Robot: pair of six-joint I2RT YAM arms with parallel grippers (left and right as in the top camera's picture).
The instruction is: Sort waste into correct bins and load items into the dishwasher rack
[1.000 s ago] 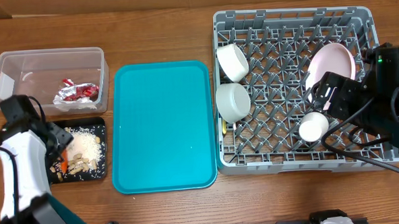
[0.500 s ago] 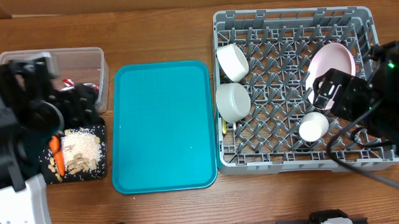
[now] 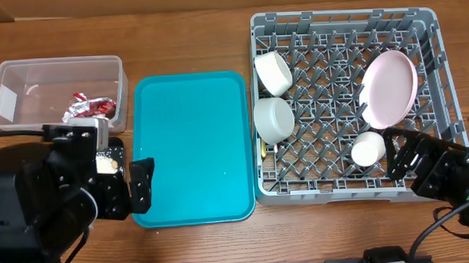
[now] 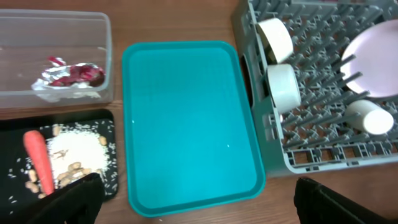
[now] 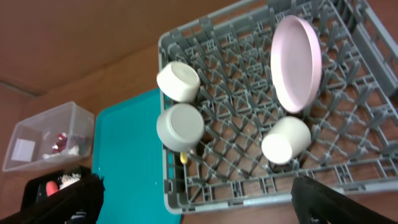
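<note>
Overhead view: both arms have pulled back within the last second. The right gripper [image 3: 410, 159], which was beside the small white cup [image 3: 368, 149], now is above the near-right part of the dishwasher rack [image 3: 340, 17], with the cup beyond its jaws and apart from them. The left arm's dark body has risen over the black tray, hiding most of it; the left gripper [image 3: 128, 196] is at the near-left corner of the teal serving tray [image 3: 191, 141], which carries nothing. I judge sorting and loading close to done.

Left wrist view: the jaws are spread wide, nothing between them; straight ahead lies the teal tray. Ahead and leftward is the black tray [image 4: 12, 130] with the carrot [image 4: 38, 160], rice [image 4: 78, 148] and nut scraps [image 4: 73, 169]; beyond it is the clear tub [image 4: 56, 99] holding the red-and-silver wrapper [image 4: 68, 73]. No napkin can be made out.

Right wrist view: the jaws are spread wide and empty. Ahead, inside the rack, are the pink plate [image 5: 296, 62] on edge, the cup, and two white bowls [image 5: 178, 81] [image 5: 180, 126] on their sides; a yellow cutlery tip [image 5: 184, 157] shows below the nearer bowl. Only open air stands between these jaws and the dishes.
</note>
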